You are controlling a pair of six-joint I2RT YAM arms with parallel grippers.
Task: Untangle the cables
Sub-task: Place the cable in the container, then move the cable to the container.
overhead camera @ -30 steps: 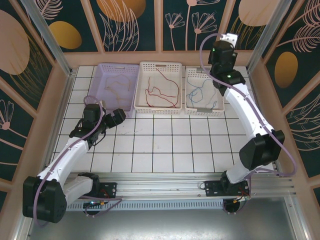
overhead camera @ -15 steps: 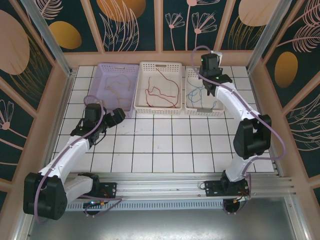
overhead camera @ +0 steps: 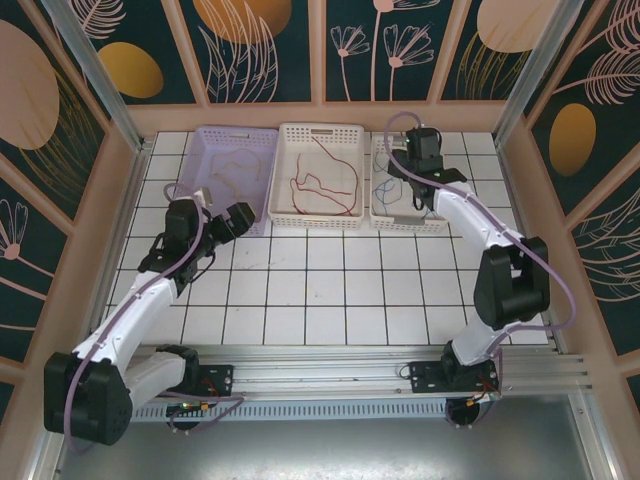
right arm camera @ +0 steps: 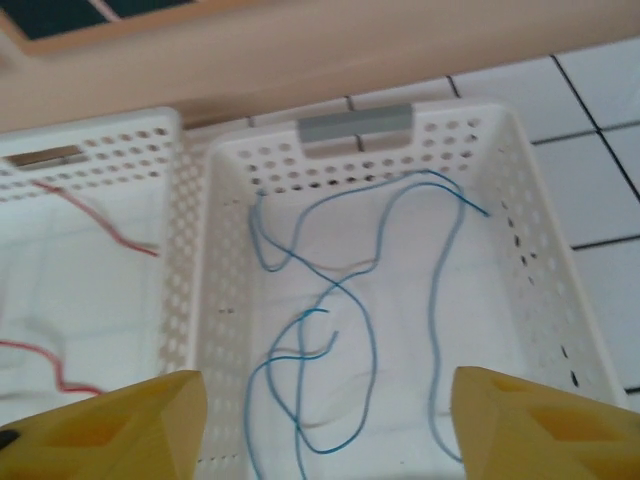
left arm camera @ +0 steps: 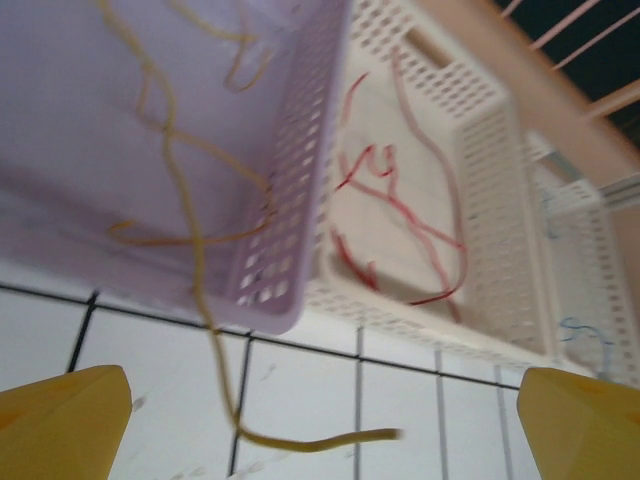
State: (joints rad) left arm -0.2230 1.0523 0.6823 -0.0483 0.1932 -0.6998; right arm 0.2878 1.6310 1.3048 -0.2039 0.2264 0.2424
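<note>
At the far left, the yellow cable trails over the purple basket's near rim, so the left gripper, spread empty like the right gripper above the binned blue cable, could snag it and drag it out.

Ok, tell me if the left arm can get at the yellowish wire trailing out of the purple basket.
Probably yes. The loose end of the wire sticks out in the air above the tiles just ahead of the open left pincer, outside the purple basket, with nothing over it.

Bright, even light, faint shadows; left wrist view softly blurred.
</note>
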